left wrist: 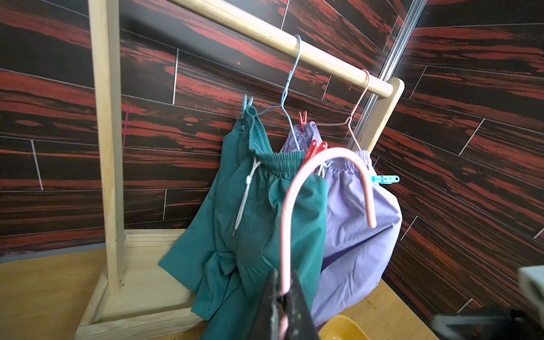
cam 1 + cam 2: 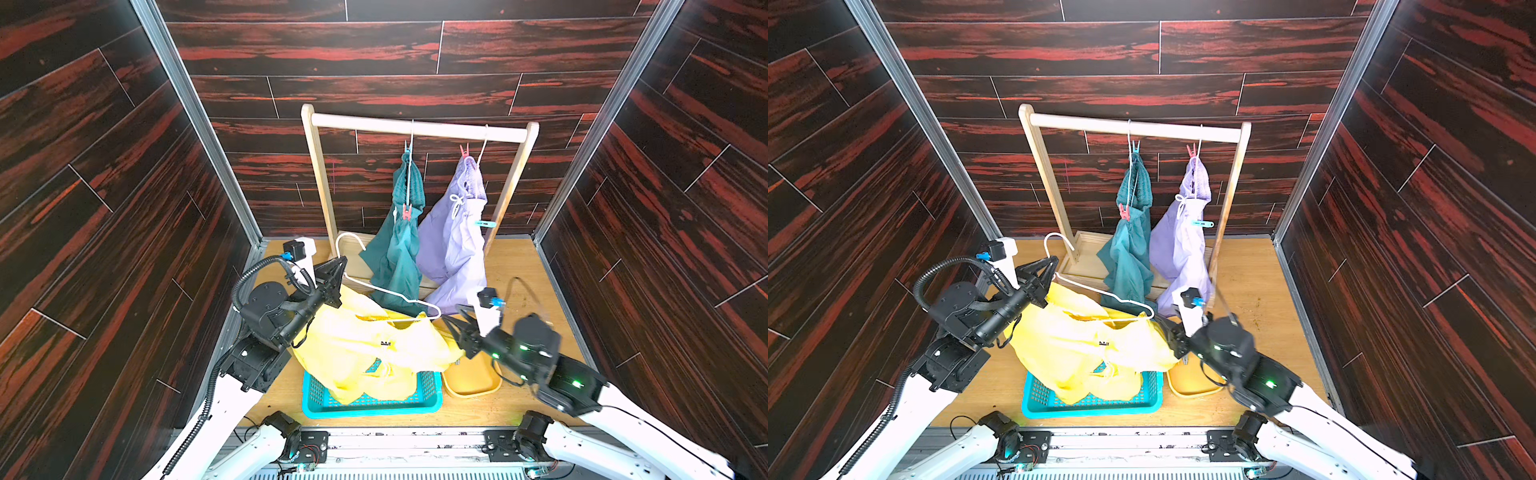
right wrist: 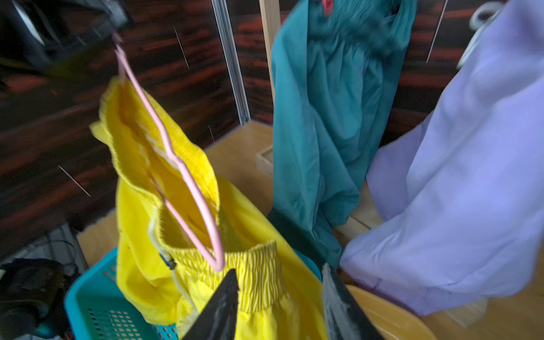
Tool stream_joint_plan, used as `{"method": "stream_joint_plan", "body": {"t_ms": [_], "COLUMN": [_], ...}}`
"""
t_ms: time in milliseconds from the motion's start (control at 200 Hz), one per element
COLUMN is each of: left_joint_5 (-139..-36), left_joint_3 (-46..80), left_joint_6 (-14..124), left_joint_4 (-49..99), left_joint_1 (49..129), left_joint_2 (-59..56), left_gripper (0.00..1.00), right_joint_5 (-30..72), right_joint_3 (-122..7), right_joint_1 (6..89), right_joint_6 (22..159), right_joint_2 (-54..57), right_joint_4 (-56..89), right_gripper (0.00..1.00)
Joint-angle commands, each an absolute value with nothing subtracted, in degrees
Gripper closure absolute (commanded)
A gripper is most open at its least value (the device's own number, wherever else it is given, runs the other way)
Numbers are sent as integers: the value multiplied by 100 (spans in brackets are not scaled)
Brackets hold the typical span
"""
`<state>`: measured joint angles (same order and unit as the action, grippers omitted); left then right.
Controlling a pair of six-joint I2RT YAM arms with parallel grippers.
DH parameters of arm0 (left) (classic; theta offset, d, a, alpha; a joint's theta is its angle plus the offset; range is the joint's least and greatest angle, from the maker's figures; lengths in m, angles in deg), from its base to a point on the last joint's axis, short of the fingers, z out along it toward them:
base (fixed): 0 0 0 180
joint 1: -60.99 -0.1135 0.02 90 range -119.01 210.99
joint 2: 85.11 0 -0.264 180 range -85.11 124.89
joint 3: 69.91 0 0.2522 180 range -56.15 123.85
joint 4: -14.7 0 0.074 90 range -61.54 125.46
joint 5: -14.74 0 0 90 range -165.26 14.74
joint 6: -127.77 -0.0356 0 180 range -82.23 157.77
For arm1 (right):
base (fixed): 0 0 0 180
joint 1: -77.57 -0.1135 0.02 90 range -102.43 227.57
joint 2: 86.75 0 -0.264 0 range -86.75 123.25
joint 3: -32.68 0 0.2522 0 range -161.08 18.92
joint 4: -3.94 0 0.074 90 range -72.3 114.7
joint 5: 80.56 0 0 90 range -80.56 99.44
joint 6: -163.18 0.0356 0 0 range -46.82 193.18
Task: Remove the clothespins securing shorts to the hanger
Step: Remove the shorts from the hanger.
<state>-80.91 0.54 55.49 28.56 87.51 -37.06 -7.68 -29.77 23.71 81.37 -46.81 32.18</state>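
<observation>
My left gripper is shut on the neck of a pink hanger, whose hook rises above the jaws. Yellow shorts hang loosely around that hanger and spill into the basket. Just right of the waistband, my right gripper stands open with nothing between its fingers. Teal shorts hang on the rack, held by a blue clothespin and a red clothespin. Lavender shorts hang beside them under a red-pink clothespin and a light blue clothespin.
A wooden rack stands at the back on a tray-like base. A teal basket sits at the front under the yellow fabric, with a yellow dish to its right. Dark panelled walls close in on three sides.
</observation>
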Motion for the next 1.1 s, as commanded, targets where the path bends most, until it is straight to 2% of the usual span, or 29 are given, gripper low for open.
{"method": "stream_joint_plan", "body": {"t_ms": [0,30,80,251,441,581,762,1092], "left_joint_5": [-8324,-8364,-8436,-8551,-8632,-8640,-8624,-8589], "left_joint_3": [266,273,261,250,228,219,211,177], "left_joint_6": [5348,5350,5346,5385,5429,5430,5420,5377], "left_joint_4": [2725,2715,2697,2679,2706,2706,2661,2591], "left_joint_1": [8709,8710,8716,8718,8728,8727,8735,8738], "left_joint_2": [-3695,-3686,-3677,-3695,-3738,-3747,-3730,-3703], "left_gripper": [100,100,100,100,100,100,100,100], "right_joint_5": [-304,-127,213,1500,3422,4036,4152,3422], "right_joint_3": [-3582,-3756,-4087,-5324,-6004,-6453,-6701,-6520], "right_joint_1": [2394,2392,2396,2494,2896,2991,2993,2992], "right_joint_6": [7809,7732,7612,7371,7519,7511,7465,7360], "right_joint_2": [-4686,-4594,-4419,-3237,-2378,-1797,-1202,-867], "right_joint_4": [3414,3488,3606,4306,4180,4246,4337,4138], "right_gripper": [52,52,44,42,40,40,42,50]}}
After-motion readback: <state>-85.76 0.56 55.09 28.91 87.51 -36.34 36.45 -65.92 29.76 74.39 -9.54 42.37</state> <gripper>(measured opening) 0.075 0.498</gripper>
